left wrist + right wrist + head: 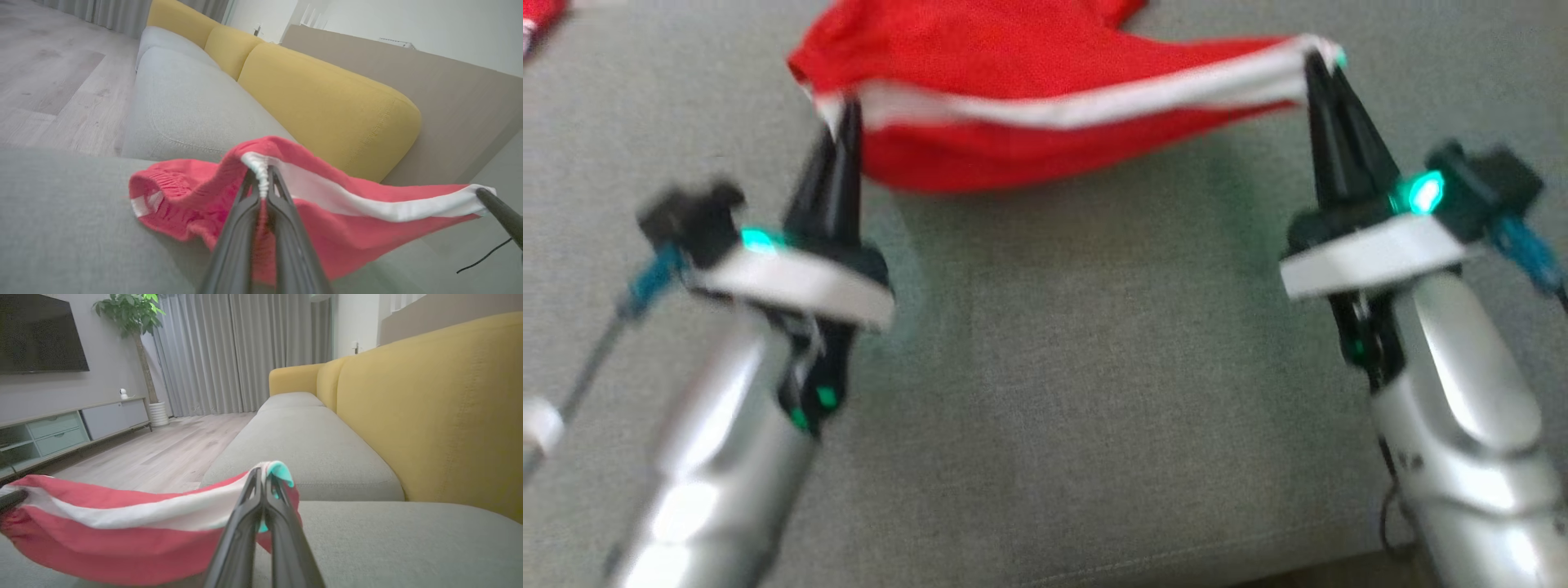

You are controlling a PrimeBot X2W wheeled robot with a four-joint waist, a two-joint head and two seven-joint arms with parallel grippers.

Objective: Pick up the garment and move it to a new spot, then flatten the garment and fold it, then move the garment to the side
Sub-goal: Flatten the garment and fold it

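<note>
Red garment (1013,82), white stripe along its edge, stretched and sagging over the grey sofa seat (1094,367). Left gripper (840,129) pinched tight on one stripe end, right gripper (1319,69) on the other.

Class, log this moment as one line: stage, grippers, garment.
stage: garment held | left gripper: shut on garment | right gripper: shut on garment | white stripe: stretched between them | under: grey sofa seat
</note>
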